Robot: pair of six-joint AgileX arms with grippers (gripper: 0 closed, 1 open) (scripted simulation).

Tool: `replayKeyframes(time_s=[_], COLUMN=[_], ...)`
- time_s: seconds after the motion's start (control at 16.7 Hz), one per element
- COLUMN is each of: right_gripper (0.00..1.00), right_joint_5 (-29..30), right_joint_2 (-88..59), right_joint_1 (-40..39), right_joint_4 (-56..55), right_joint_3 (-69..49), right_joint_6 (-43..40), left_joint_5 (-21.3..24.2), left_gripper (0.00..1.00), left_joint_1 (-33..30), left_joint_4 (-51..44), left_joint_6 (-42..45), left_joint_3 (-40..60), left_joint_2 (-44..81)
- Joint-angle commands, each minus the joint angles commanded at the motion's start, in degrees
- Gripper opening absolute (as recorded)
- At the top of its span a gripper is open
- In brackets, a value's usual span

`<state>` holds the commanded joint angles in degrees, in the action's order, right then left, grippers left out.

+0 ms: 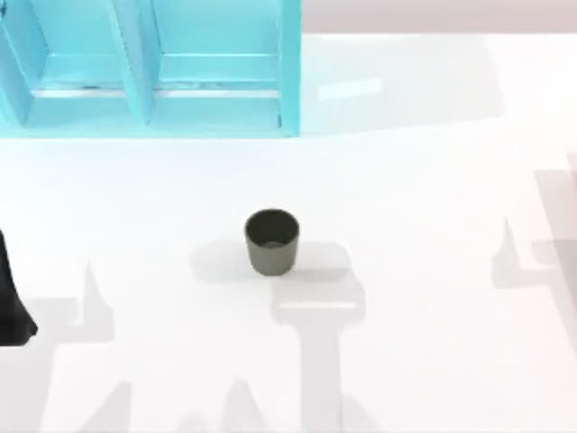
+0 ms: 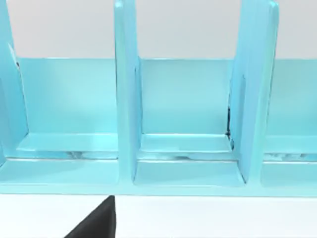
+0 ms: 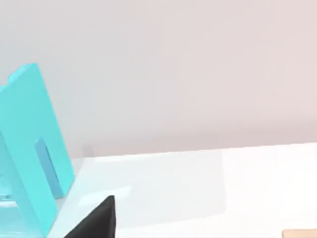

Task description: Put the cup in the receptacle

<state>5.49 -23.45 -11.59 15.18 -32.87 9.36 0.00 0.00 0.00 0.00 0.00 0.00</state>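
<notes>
- Nothing of the task looks done yet: the cup (image 1: 271, 241) stands upright and alone on the white surface (image 1: 424, 198), well apart from the receptacle (image 1: 149, 68).
- The receptacle is a turquoise rack at the far left of the surface, beyond the cup and to its left. The left wrist view shows it head-on with upright dividers (image 2: 126, 99) splitting it into open bays; 2 bays face the cup in the top view.
- Left to do, as I judge it: reach the cup, close on it, lift it, carry it to a bay and set it down.
- The left arm (image 1: 11, 302) sits at the surface's left edge, to the left of the cup and a little nearer than it. A dark part (image 2: 96, 220) shows low in the left wrist view; whether the left gripper is apart or together I cannot tell.
- The right arm is parked out to the right of the cup, its shadow lying there; a dark part (image 3: 96, 218) shows in the right wrist view, and I cannot tell that gripper's state either.
- Room: bare surface lies on every side of the cup, so an approach from above or either side looks free.
- Edges to mind: the receptacle's front lip (image 2: 188, 188) and the dividers, which the cup must clear to land inside 1 bay.
</notes>
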Motion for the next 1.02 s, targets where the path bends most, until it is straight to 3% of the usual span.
replayKeyframes(time_s=[0.36, 1.02], right_gripper=[1.0, 1.0], right_joint_5=[3.2, 7.6], right_joint_2=[-22.9, -61.3], right_joint_1=[-8.6, -23.0], right_joint_4=[12.2, 35.5], right_joint_3=[-31.3, -69.7], right_joint_6=[6.7, 17.8], left_joint_5=[0.0, 0.0], left_gripper=[1.0, 1.0], left_joint_1=[0.0, 0.0], left_joint_4=[0.0, 0.0], left_joint_6=[0.0, 0.0], left_joint_3=[0.0, 0.0], left_joint_2=[0.0, 0.0])
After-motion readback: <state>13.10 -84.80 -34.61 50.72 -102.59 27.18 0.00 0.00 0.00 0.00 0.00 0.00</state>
